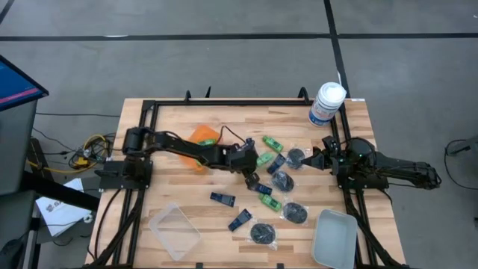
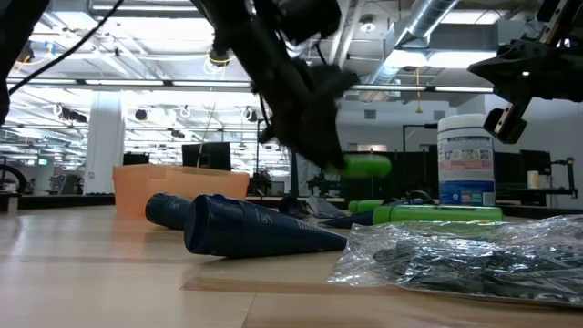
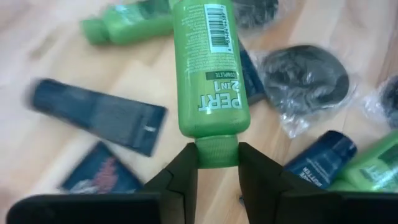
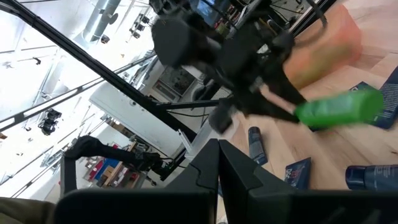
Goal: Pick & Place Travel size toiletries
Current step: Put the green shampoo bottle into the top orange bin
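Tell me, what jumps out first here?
The left gripper near the table's middle pinches a green bottle by its cap, lifted above scattered navy tubes and black packets. The right gripper waits shut at the right edge, near a white canister.

Everything hangs off the white canister (image 1: 326,103) at the table's far right corner. Nearer the middle from it, the left gripper (image 1: 255,159) clamps a bottle (image 1: 264,158) by its cap, above the scattered tubes (image 1: 222,198) and packets (image 1: 294,213). Left of that sits the orange tub (image 1: 202,137). The right gripper (image 1: 320,158) is just before the canister, with a tray (image 1: 334,237) nearer the front edge.
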Tool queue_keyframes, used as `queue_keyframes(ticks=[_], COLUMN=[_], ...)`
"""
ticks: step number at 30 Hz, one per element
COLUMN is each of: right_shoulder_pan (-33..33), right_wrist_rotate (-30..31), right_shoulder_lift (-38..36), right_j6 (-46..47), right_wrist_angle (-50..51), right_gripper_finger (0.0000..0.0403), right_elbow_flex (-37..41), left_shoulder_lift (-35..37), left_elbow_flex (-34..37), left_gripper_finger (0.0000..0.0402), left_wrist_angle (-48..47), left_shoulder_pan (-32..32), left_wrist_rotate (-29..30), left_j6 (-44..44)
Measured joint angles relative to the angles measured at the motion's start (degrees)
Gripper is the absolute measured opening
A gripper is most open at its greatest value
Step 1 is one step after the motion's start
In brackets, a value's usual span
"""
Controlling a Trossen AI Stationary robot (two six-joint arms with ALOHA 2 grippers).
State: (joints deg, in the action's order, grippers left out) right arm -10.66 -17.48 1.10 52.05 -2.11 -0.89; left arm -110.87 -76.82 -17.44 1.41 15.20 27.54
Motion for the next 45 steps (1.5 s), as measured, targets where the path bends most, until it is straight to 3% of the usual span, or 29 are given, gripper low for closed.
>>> queue_keyframes(ticks=[7, 16, 19, 26, 39, 45], right_shoulder_pan=[-0.01, 0.00, -0.02, 0.01, -0.02, -0.02], right_wrist_rotate=[0.01, -0.01, -0.01, -0.01, 0.01, 0.01], right_shoulder_lift=[0.01, 0.00, 0.01, 0.01, 0.00, 0.02], right_j6=[-0.10, -0.08, -0.09, -0.09, 0.07, 0.07], right_wrist_angle=[0.02, 0.03, 0.04, 0.09, 0.04, 0.00], right_gripper_finger=[0.0000, 0.0000, 0.0000, 0.0000, 0.0000, 0.0000], right_elbow_flex=[-0.01, -0.01, -0.01, -0.01, -0.01, -0.01], left_shoulder_lift=[10.66, 26.08, 31.76, 40.97, 36.31, 33.18], left_elbow_flex=[-0.01, 8.07, 13.31, 23.50, 26.49, 26.12], left_gripper_finger=[0.0081, 0.0081, 0.0081, 0.0081, 0.0084, 0.0086], left_wrist_angle=[-16.79, -38.05, -39.92, -39.45, -39.07, -38.86], left_shoulder_pan=[-0.61, -0.33, 0.13, 0.14, -4.67, -7.97], left_wrist_rotate=[4.74, 6.21, 4.47, -5.86, -6.79, -11.28], left_j6=[3.48, 23.11, 29.28, 36.89, 36.34, 32.65])
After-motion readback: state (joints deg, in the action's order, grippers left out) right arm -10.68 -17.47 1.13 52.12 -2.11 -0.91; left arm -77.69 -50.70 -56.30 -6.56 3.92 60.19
